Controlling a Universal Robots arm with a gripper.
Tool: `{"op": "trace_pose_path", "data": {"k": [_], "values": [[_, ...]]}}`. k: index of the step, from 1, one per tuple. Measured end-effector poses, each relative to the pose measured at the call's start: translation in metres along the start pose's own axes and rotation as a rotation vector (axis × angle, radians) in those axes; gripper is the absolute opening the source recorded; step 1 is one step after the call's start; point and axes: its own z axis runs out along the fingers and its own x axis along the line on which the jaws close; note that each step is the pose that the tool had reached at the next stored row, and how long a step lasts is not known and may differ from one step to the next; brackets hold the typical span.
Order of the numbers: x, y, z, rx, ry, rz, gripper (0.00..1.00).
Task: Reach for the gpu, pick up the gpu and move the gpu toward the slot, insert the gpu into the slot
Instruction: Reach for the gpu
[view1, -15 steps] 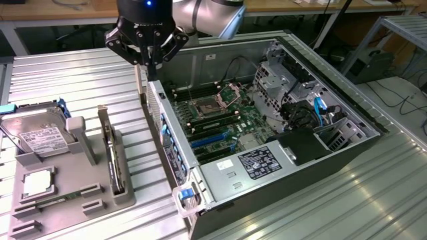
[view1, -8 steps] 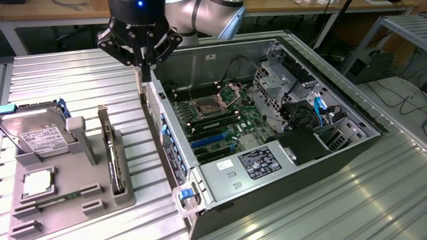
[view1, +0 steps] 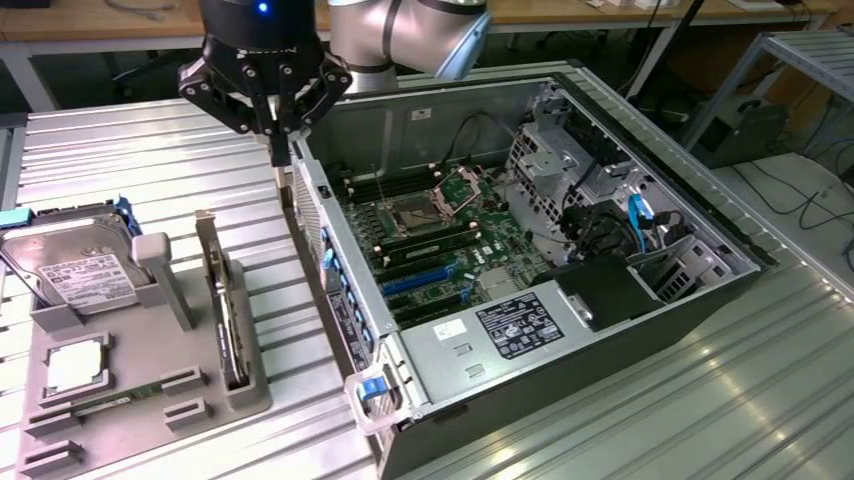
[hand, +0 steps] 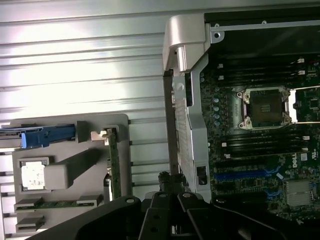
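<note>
The gpu (view1: 235, 318) stands on its long edge in the grey holder (view1: 134, 372) at the exterior view's left, its silvery bracket (view1: 207, 240) at the far end. It is a thin dark card, also seen in the wrist view as the gpu (hand: 113, 162). My gripper (view1: 280, 160) hangs above the table between the holder and the open computer case (view1: 441, 250), close to the case's wall, fingers together and holding nothing. It sits up and away from the card, not touching it. The blue slots (view1: 416, 281) lie on the motherboard, and the blue slot (hand: 245, 175) shows in the wrist view.
A silver hard drive (view1: 74, 268) with a white label leans in the holder beside a blue bracket (hand: 47, 136). A green memory stick (view1: 118, 400) lies near the holder's front. The case wall (hand: 186, 130) stands right beside my gripper (hand: 170, 181). The ribbed metal table (view1: 641, 400) surrounds everything.
</note>
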Motion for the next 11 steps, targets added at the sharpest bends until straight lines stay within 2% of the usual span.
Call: {"op": "trace_pose_path", "data": {"k": [11], "values": [[0.014,-0.0011,-0.0004,-0.0001,-0.0001,0.000,0.11]]}}
